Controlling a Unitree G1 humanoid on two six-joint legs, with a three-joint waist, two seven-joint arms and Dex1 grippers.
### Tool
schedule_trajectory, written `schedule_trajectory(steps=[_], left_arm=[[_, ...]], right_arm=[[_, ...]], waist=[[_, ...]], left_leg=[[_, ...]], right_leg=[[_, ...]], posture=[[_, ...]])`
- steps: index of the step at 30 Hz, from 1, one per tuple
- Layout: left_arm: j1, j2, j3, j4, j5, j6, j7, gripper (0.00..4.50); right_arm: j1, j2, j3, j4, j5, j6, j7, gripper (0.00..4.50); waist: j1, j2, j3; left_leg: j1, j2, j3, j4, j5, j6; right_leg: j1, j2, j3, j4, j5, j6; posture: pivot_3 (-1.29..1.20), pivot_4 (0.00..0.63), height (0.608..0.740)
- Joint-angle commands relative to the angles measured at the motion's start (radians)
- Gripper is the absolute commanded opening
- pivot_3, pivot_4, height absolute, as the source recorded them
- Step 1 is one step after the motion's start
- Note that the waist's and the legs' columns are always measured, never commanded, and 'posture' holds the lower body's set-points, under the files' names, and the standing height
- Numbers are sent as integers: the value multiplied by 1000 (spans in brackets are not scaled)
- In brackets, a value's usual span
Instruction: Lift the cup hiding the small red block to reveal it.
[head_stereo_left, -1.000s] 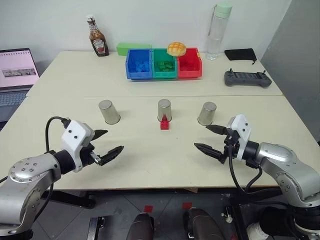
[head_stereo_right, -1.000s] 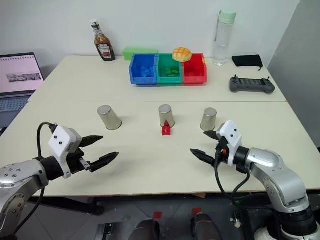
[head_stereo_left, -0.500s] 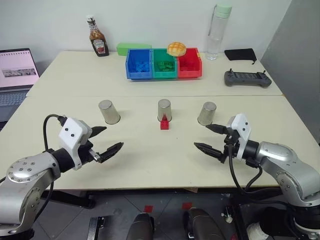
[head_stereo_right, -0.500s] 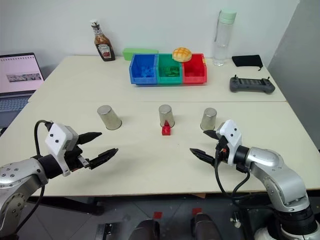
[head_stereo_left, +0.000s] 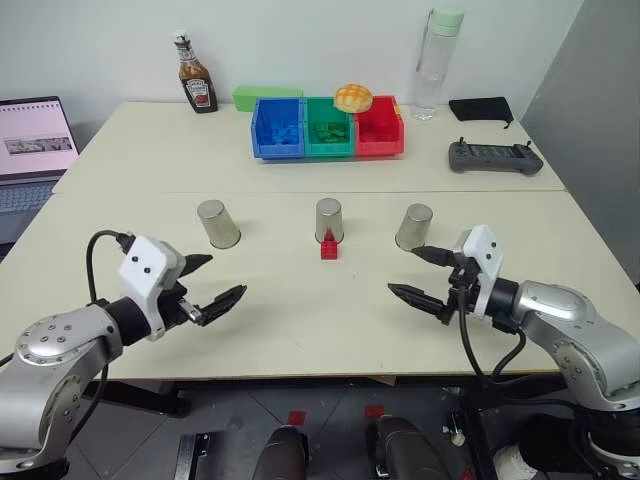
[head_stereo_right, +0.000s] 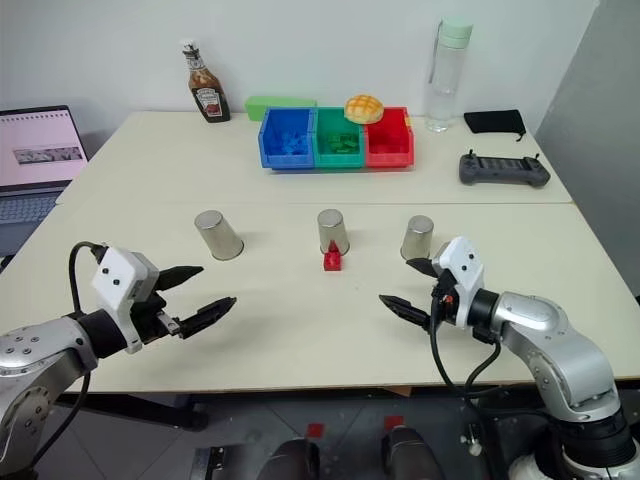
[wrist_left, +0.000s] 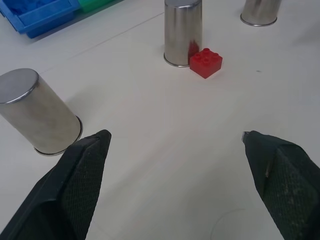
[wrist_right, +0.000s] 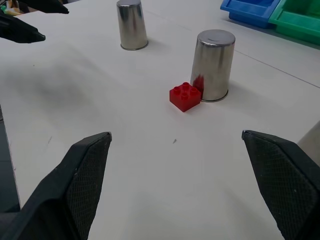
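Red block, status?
Both grippers open, empty, hovering. Red block exposed, touching middle cup. All three cups upside down. Nothing in the way.

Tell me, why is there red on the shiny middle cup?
In the right wrist view, the middle cup mirrors the small red block beside it; the left wrist view shows the same red reflection low on its side.

Ketchup bottle, three bins, clear bottle, laptop

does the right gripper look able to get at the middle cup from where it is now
Probably yes: the right gripper is open, and only bare table lies between it and the middle cup; the red block sits just in front.
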Motion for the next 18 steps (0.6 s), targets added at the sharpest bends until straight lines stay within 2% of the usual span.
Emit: schedule_trajectory(steps=[1, 18], left_arm=[[10, 16, 19, -43, -5, 0, -2, 4500], [120, -7, 202, -61, -59, 51, 31, 4500]], right_arm=[[6, -12, -34, -32, 16, -11, 6, 4453], [24, -38, -72, -19, 33, -22, 35, 4453]], waist=[[0, 0, 0], [0, 0, 0]], left_leg=[[0, 0, 0, 0, 0, 0], [0, 0, 0, 0, 0, 0]], right_leg=[[0, 0, 0, 0, 0, 0], [0, 0, 0, 0, 0, 0]], posture=[[0, 150, 740], [0, 150, 740]])
